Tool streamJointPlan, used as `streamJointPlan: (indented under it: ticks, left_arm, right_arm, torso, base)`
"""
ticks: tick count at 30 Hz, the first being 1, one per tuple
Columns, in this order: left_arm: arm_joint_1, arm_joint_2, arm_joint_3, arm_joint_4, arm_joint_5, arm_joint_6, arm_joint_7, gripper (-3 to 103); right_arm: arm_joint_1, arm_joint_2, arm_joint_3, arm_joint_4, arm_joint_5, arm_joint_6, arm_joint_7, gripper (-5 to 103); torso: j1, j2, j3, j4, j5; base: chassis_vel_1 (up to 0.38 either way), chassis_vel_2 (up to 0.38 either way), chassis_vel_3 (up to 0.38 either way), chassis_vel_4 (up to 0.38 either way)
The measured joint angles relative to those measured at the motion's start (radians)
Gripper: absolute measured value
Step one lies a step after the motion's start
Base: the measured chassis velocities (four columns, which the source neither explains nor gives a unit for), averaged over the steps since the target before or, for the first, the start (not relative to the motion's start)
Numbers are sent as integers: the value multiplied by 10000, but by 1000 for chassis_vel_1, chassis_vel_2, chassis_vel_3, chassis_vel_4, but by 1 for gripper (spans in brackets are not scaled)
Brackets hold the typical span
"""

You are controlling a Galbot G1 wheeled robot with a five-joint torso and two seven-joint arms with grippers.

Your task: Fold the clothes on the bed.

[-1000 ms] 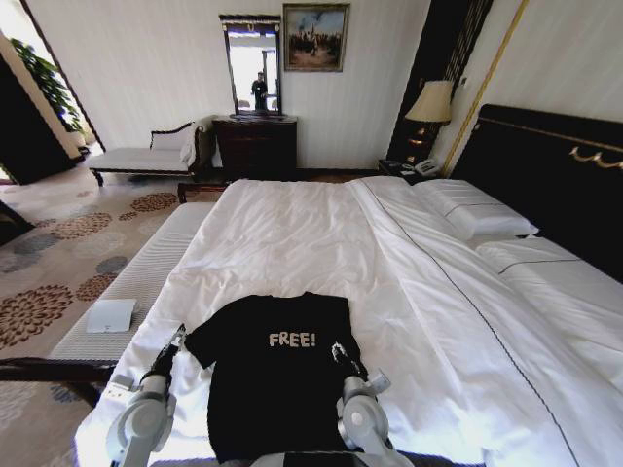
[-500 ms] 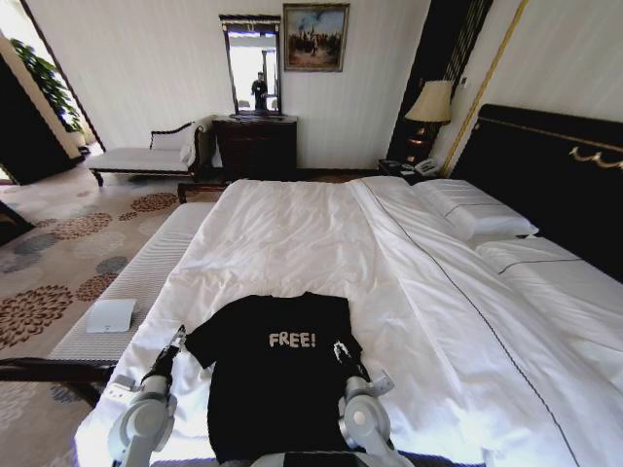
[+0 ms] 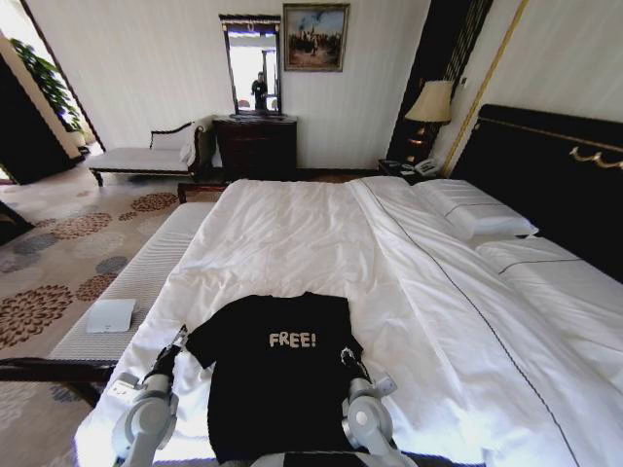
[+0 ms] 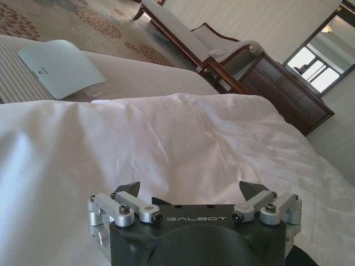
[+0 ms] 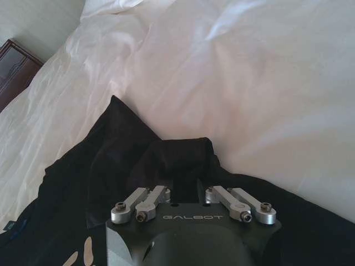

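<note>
black t-shirt (image 3: 277, 375) flat on white bed (image 3: 409, 282)

Bright daylight — soft shadows, head view bowed at edges.

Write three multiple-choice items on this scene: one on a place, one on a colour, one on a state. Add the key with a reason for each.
1. Where on the bed does the T-shirt lie?
A. At the far end
B. At the near edge, between the two arms
C. Hanging off one side

2. What colour is the T-shirt?
A. White with dark lettering
B. Red, plain
C. Black with pale lettering

3. How does the left end effector stand?
A. Open
B. Shut on the T-shirt
C. Shut with nothing in it

Key:
1 B: the head view shows it spread flat close to the robot, the right end effector at its sleeve.
2 C: the cloth is black and "FREE!" reads pale.
3 A: its fingers stand apart over the white duvet.
</note>
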Motion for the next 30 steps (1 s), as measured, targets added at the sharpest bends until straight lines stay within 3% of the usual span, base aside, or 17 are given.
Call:
streamJointPlan:
  ticks: [3,5,7,30]
  left_arm:
    - [-38,-14,16,4,31,19,-18,100]
    - [-40,-19,18,6,37,21,-21,100]
    - [-32,-29,18,6,49,22,-24,100]
    - [161,171,-138,-136,-76,0,-24,100]
  right_arm:
    - [-35,-7,-51,143,1,0,10,8]
    - [-43,-9,-58,165,2,0,13,8]
    - [-71,-15,-61,236,1,0,31,1]
    - [-903,269,-425,1393,228,-87,190,0]
  torso:
    - [0,0,0,1,0]
    - [0,0,0,1,0]
    - [0,0,0,0,0]
    - [0,0,0,1,-1]
  base:
    - [0,0,0,0]
    - [0,0,0,0]
    - [0,0,0,0]
    - [0,0,0,0]
